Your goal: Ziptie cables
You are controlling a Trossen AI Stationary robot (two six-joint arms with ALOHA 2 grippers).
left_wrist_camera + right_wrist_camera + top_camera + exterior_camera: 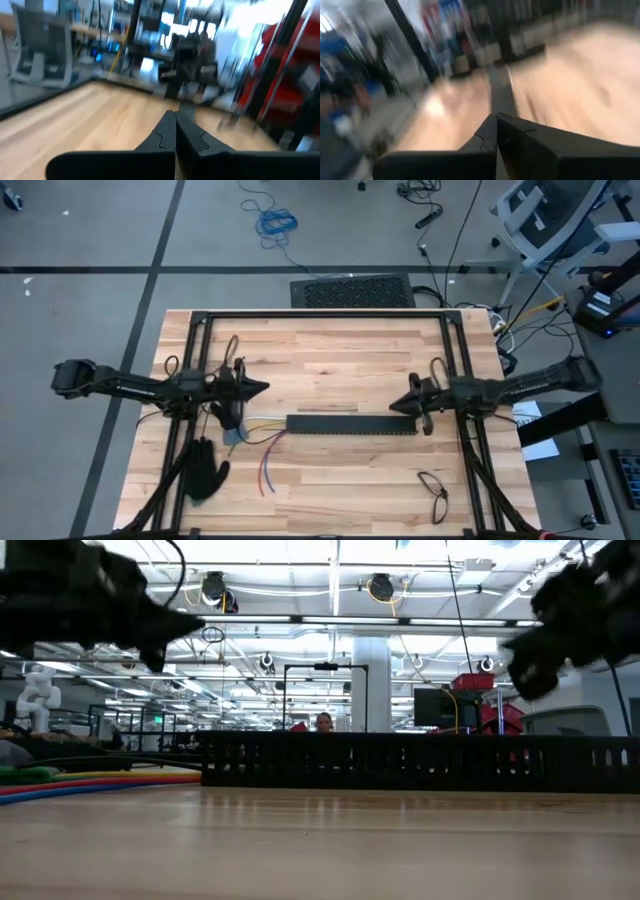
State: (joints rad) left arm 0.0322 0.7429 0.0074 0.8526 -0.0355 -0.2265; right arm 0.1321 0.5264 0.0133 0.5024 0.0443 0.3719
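glove point(205, 470) at desk's point(350, 340) near left corner | cables point(262, 442) fanned just left of black slotted bar point(352, 424) at mid-desk | left gripper point(263, 389), right gripper point(393, 406) above desk, fingers together, empty

no readable text, labels, brands or numbers in any view. white paper sheets point(533, 428) off the surface's right edge show no legible print; background shelving too blurred to read.
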